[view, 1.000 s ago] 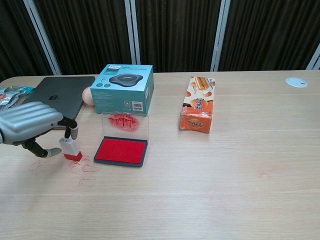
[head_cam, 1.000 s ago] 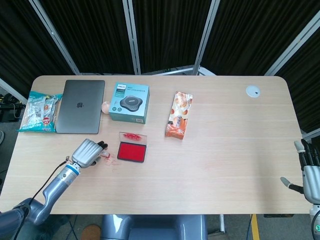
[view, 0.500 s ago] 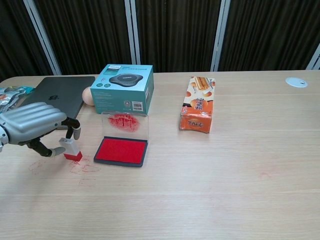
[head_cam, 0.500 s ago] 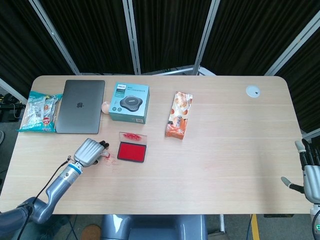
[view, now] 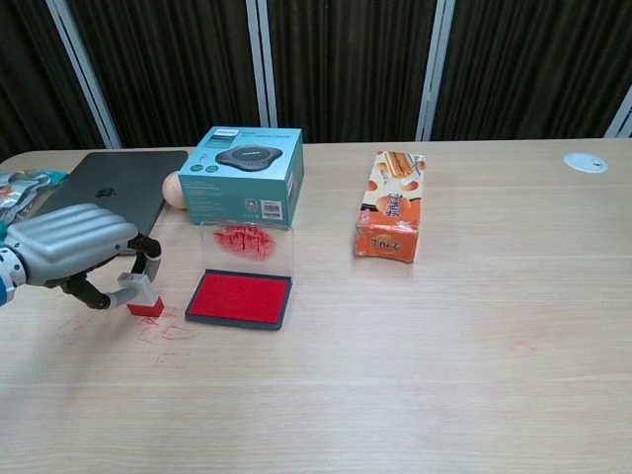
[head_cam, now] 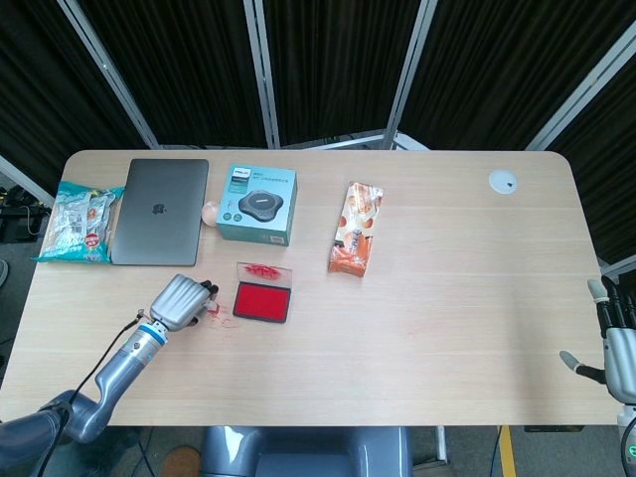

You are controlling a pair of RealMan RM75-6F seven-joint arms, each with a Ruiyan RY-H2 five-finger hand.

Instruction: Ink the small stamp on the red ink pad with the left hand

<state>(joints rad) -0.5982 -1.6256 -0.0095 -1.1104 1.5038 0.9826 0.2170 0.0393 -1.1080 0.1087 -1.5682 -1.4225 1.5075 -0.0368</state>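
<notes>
- Wooden table [view: 415, 355] carries my red ink pad [view: 240, 297], lid up
- My left hand [view: 74, 252] pinches the small stamp [view: 141, 297] just left of the pad
- My right hand [head_cam: 614, 343] hangs off the table edge, fingers spread, holding nothing

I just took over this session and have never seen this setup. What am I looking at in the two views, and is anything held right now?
These are two cameras on a two-armed robot with metal five-finger hands. The head view looks down on the whole table; the chest view looks across it from low in front.

The left hand pinches the small stamp, whose red base is on or just above the wood, beside the red ink pad and not yet on it. The pad's clear lid stands open behind it. Faint red stamp marks dot the wood nearby.

The right hand shows at the table's far right edge in the head view only, fingers apart, holding nothing.

Also on the table: a closed laptop, a teal box, an orange snack box and a snack bag.
</notes>
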